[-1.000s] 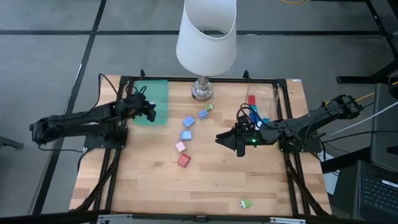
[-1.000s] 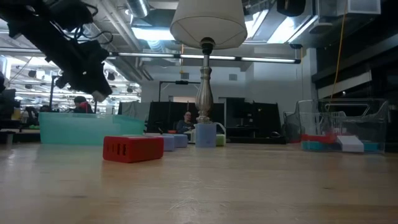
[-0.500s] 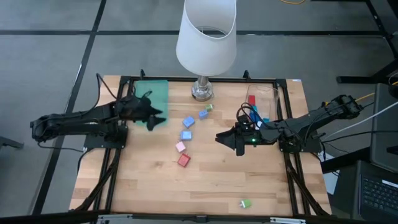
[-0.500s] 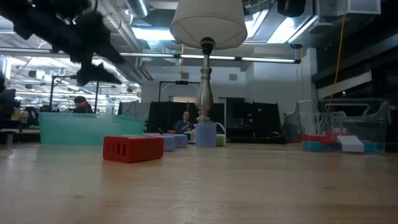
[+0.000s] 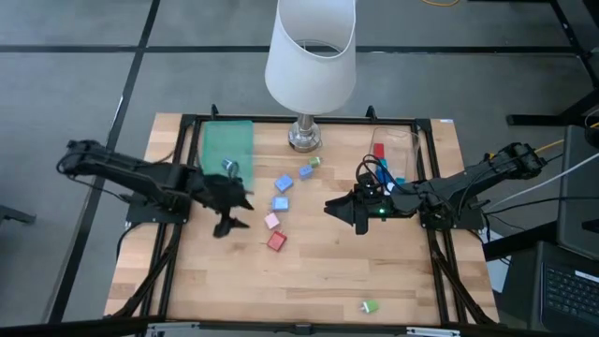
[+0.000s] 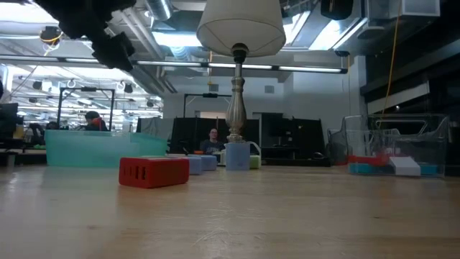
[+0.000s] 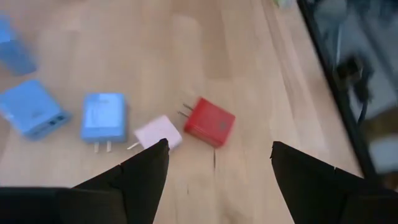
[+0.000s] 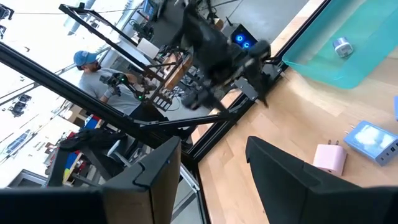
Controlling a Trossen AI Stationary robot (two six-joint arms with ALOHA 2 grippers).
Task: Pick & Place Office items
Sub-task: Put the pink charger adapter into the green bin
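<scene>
Left gripper hung wide open and empty! Red plug lay just ahead between its fingers, pink plug beside it. Light, rigid, probably slick; grab the flat sides, not the prongs. Right gripper waited, open, empty.

Left wrist view. The left gripper hangs above the pale wooden tabletop, its two dark fingers spread apart with nothing between them. Beyond the fingers lie a red cube-shaped plug adapter, a pink plug adapter just beside it, a light-blue flat plug adapter, and a blue blocky charger.
</scene>
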